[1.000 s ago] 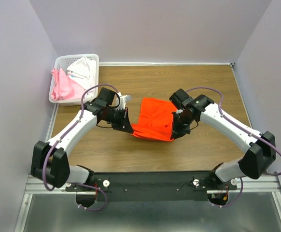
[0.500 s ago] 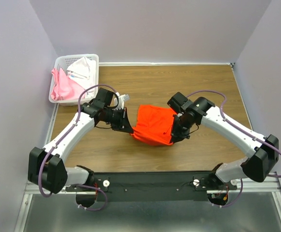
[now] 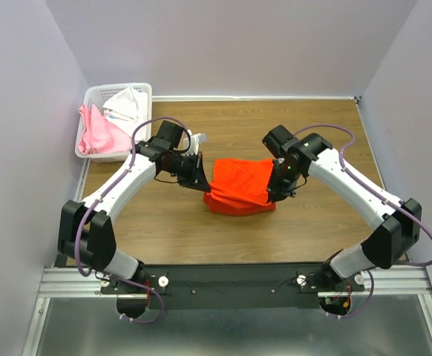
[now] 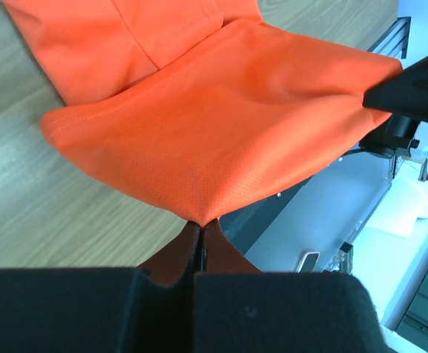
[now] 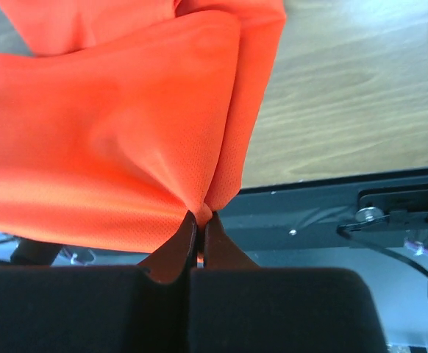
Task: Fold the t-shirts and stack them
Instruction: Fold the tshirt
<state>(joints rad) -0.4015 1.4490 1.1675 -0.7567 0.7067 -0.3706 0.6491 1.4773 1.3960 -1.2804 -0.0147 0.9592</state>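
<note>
Orange t-shirt [image 3: 240,187]: left gripper [image 4: 201,226] and right gripper [image 5: 199,220] each pinching one corner, spread apart, likely so cloth spans flat for folding; rest drapes on wooden surface [image 3: 298,126].

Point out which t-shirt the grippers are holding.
The bright orange t-shirt, pinched at opposite sides by the left gripper and right gripper. The pink t-shirt and white t-shirt lie in the basket, untouched.
</note>
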